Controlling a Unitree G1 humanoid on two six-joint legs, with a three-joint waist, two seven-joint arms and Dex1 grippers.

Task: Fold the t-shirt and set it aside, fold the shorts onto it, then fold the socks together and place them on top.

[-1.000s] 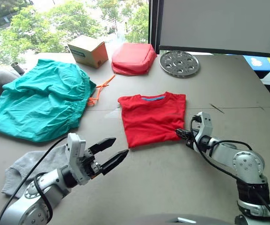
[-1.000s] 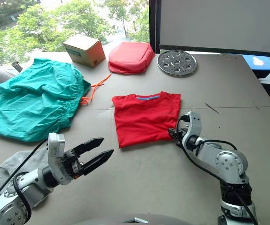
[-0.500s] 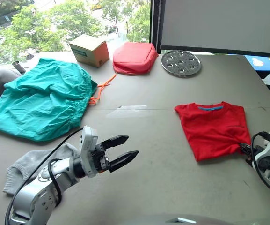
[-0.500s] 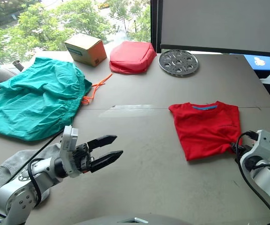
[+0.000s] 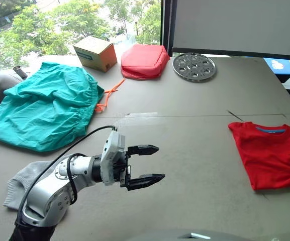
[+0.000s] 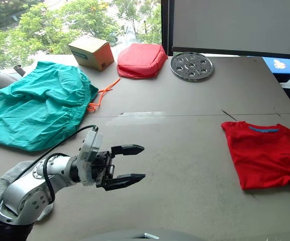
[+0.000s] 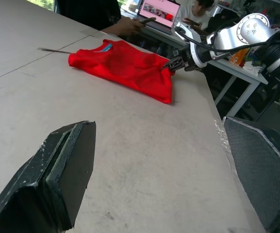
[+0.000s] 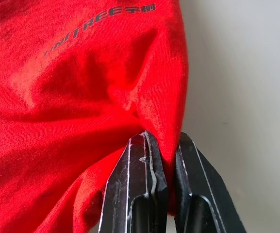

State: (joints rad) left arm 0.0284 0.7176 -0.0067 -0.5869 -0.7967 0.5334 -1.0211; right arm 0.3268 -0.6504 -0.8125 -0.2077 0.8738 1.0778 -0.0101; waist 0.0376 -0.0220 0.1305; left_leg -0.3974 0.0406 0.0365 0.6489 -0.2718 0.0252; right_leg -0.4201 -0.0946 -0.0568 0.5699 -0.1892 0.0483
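The t-shirt (image 6: 263, 153) sits folded flat on the counter (image 6: 185, 130), well right of the shorts (image 6: 36, 105). It's thin, floppy stuff that bunches, so pinching the doubled corner looks safest. The right claw (image 8: 161, 160) is clamped on exactly that; the left claw (image 6: 127, 163) hangs spread and empty.

Grey table (image 5: 185, 100) by leafy window (image 5: 59, 25)

A robotics lab or office: a big grey work surface (image 5: 185, 100) stands by a large window looking onto green trees (image 5: 59, 25). Beyond its edge a person sits at an open laptop (image 7: 161, 10) among cluttered white desks (image 7: 237, 73).
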